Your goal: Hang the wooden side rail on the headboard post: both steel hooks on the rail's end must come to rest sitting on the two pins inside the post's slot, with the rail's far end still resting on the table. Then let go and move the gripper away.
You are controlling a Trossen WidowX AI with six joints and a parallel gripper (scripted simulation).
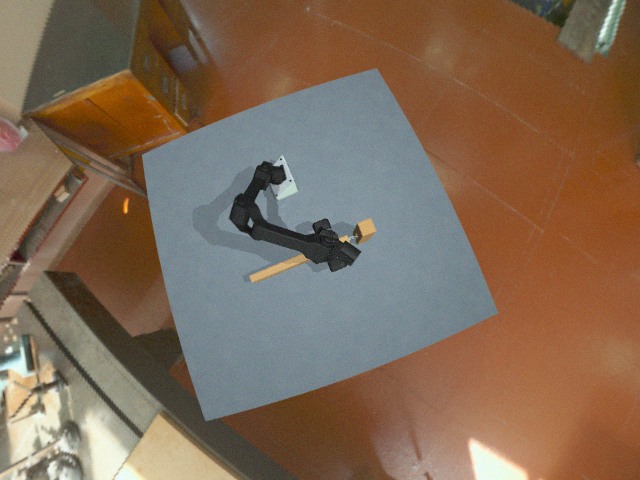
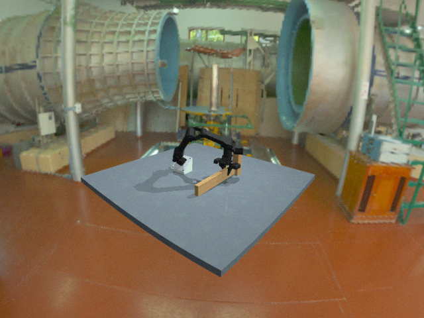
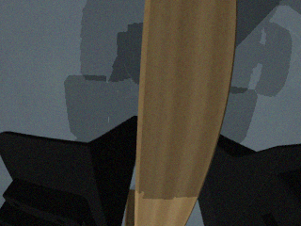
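Rail (image 1: 279,268) (image 2: 211,182) (image 3: 185,99) between end effector (image 1: 337,254) (image 2: 228,171) (image 3: 161,123) fingers, gripped near headboard post (image 1: 364,230) (image 2: 239,162), far end jutting outward

The black arm (image 1: 289,241) (image 2: 214,136) arches up from its base and reaches out, its elbow bent high. The wrist (image 1: 326,248) (image 2: 227,150) points down, and below it the gripper (image 1: 330,246) (image 2: 226,168) (image 3: 161,123) is closed on the rail, one finger against either side.

In the top view's centre, the arm (image 1: 289,240) (image 2: 210,136) hides the rail's (image 1: 279,267) (image 2: 212,181) (image 3: 183,94) middle; pins are too small to tell.
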